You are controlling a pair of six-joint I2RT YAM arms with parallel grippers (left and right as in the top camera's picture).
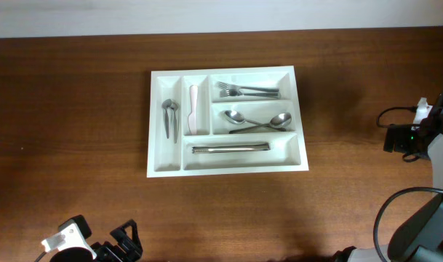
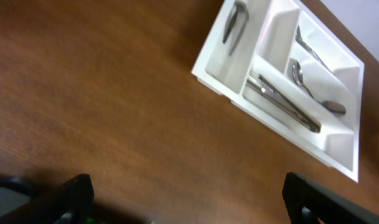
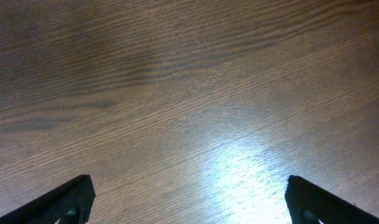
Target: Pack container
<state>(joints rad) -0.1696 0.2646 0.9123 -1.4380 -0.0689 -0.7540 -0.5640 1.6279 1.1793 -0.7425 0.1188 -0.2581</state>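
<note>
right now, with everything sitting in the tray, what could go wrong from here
1. The two spoons lie crossed in the middle compartment of the container; lifting one would likely drag the other.
2. The container sits loose on the smooth wooden table, so a nudge could slide it.

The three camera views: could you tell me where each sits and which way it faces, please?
Overhead: fixed above, looking down at the container on the table; left arm at the bottom edge, right arm at the right.
Left wrist: raised, facing the container's corner; open left gripper below.
Right wrist: facing the table; open right gripper below.
Shared: overhead and left wrist both show the container.
</note>
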